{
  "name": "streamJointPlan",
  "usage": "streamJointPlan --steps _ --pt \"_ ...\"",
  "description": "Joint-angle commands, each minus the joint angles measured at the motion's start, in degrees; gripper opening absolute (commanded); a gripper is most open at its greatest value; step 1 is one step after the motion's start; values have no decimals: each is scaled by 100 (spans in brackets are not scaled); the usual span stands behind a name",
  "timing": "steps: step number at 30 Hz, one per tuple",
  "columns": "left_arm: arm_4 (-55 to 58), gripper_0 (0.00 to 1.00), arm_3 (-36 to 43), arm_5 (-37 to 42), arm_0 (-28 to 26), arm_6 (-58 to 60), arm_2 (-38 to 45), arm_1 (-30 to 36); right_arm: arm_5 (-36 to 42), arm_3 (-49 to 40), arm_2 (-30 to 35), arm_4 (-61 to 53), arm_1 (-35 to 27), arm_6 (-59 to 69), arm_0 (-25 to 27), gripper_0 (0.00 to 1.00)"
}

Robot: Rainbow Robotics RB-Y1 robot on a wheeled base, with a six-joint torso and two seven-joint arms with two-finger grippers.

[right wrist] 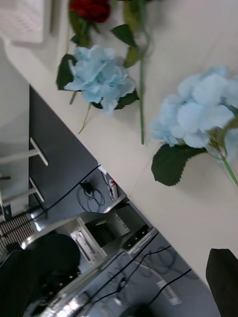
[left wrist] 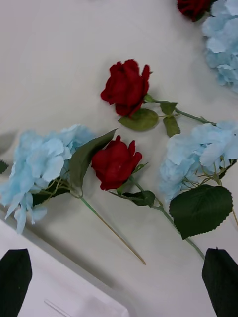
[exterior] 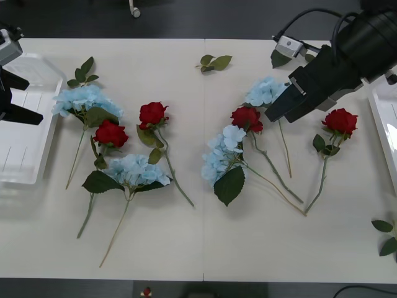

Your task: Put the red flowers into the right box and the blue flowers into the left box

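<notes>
Jaws wide and empty on both: right gripper [exterior: 273, 114] at upper right of the frame, just beside a red flower [exterior: 247, 118]; left gripper [exterior: 25, 98] at left edge, over the left box [exterior: 25, 158]. Seemingly first pick, with all flowers on the table. Next, probably: lower onto the stem, close, carry to the right box [exterior: 388, 124].

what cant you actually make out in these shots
- Right gripper, front view: its fingertips merge into the dark arm, so their opening is unreadable.
- Right box, front view: cut off by the edge, its contents hidden.
- Left box, front view: partly cut by the edge and covered by the left arm.
- Upper-middle blue hydrangea, front view: partly under the right gripper.
</notes>
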State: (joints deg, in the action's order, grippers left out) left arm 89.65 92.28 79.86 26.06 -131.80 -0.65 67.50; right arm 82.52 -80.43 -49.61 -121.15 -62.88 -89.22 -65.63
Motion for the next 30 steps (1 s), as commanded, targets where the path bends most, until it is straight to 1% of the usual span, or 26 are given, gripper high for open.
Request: streamJointPlan --steps 1,4,7,12,15,19,22,24,30 --pt "-554 100 9 12 153 1166 109 97 291 89 -31 461 -348 1434 -248 100" --pt "-1011 100 9 38 153 1640 56 -17 546 291 -31 891 -418 2295 -257 100" --pt "-1275 100 9 29 162 2080 -129 -61 713 537 -31 1313 -453 2805 -240 100" --pt "-1372 100 9 -23 197 2721 -516 -52 687 862 -22 1928 -392 3341 -90 100" --pt "-1433 100 9 -94 197 3099 -700 -61 616 1020 -22 2254 -392 3315 77 100" --pt "-1521 100 9 -155 206 3583 -920 -61 133 1117 -5 2552 -400 3245 393 100" --pt "-1600 100 9 -366 206 3864 -1183 -61 -333 1108 -5 2798 -400 3174 639 100" --pt "-1662 100 9 -560 206 3978 -1350 -61 -518 1108 -5 2904 -392 3148 762 100" --pt "-2154 100 -8 -1535 259 4075 -2089 -61 -1115 1099 4 3062 -392 2981 1140 100"
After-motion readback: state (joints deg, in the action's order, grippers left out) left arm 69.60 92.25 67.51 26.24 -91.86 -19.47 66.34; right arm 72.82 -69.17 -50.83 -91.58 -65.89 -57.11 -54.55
